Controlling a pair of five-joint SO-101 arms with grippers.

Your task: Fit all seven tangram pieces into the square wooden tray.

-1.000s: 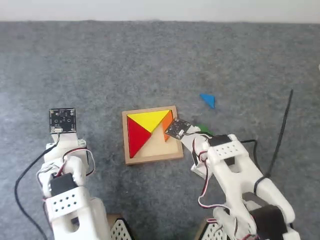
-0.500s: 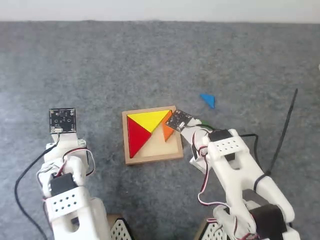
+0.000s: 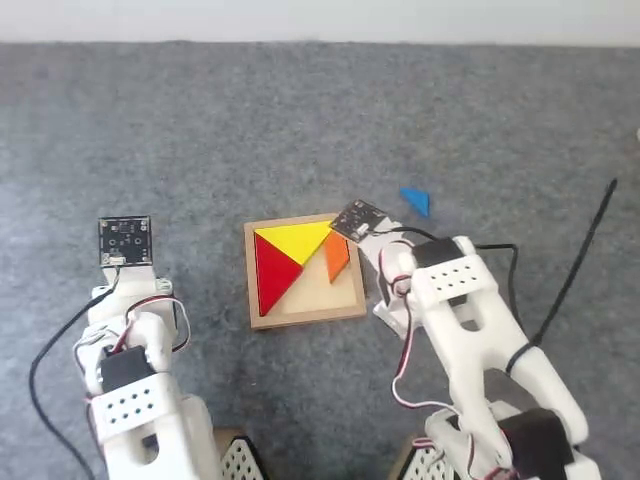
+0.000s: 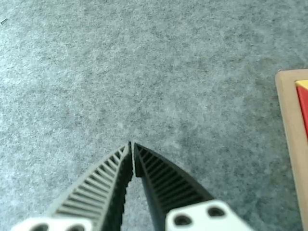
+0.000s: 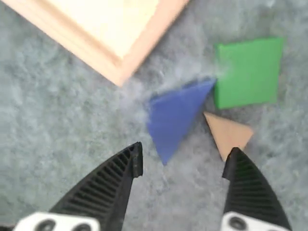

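Three pieces already lie in the wooden tray (image 3: 322,293): a yellow triangle (image 3: 295,240), a red triangle (image 3: 270,275) and an orange piece (image 3: 336,258). I judge the step is picking the next piece. The right gripper (image 5: 186,153) hangs, jaws spread wide, over the dark blue triangle (image 5: 175,115) on the grey surface (image 3: 200,130) beside the tray's corner. Its tip seems to touch the green square (image 5: 248,72). The next move should lower and close on it alone. The left gripper (image 4: 132,144) has its jaws pressed together, empty
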